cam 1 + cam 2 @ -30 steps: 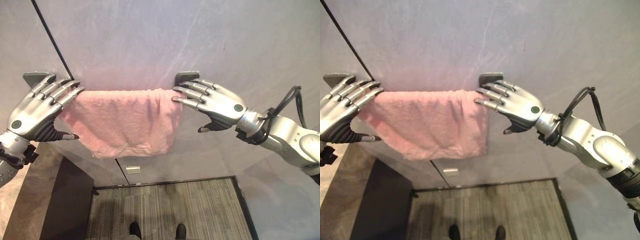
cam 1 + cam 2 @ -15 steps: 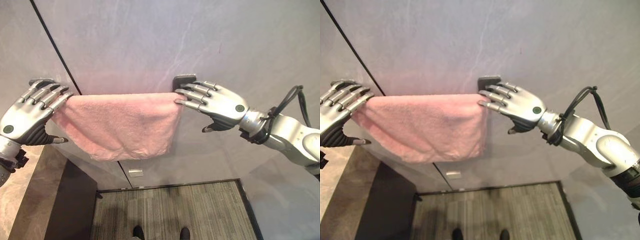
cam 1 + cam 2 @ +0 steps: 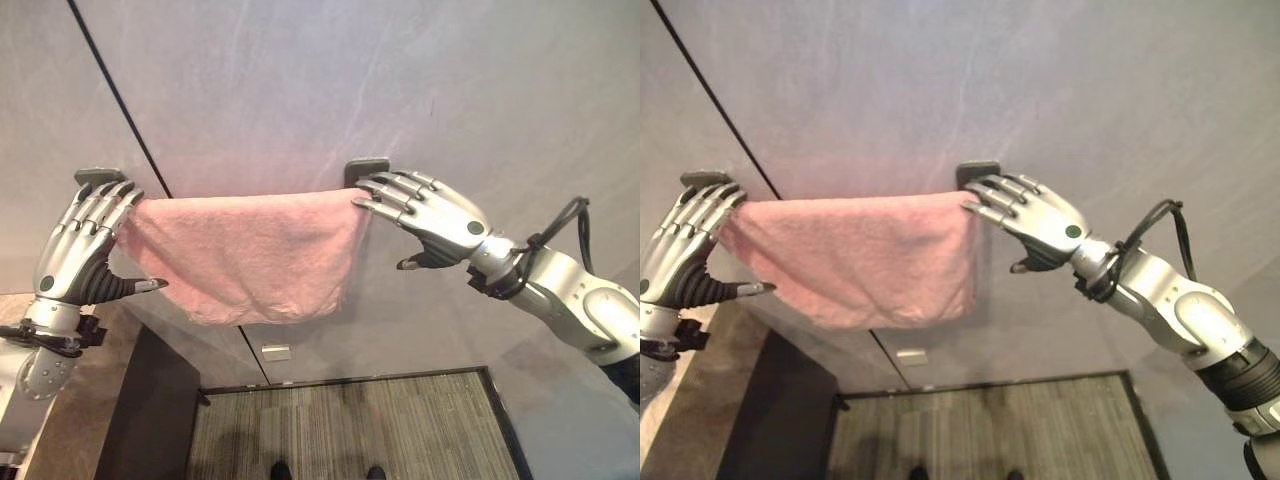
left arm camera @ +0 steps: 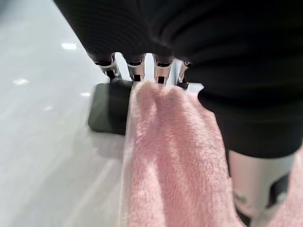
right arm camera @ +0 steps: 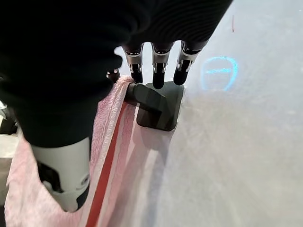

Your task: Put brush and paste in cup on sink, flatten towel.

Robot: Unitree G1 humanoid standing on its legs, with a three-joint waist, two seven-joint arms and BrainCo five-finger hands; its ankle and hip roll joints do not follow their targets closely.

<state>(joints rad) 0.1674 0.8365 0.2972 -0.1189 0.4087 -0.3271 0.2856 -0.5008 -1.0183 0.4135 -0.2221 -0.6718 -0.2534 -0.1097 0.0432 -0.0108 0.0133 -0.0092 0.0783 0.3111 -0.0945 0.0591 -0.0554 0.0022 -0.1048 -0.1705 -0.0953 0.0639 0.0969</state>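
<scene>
Left hand [image 3: 78, 245] open, straight fingers resting on the towel's [image 3: 250, 250] left end; right hand [image 3: 430, 212] open too, fingertips on its right end by the bracket [image 3: 366, 170]. Towel hangs spread along the wall rail.

- No readable text, number, label or brand stands on any surface.
- The wall [image 5: 246, 142] carries one faint blue ring mark [image 5: 218, 72] with a bar across it, near the dark bracket [image 5: 158, 108]; it is no legible sign.
- The towel [image 3: 250, 245] bears no print.
</scene>
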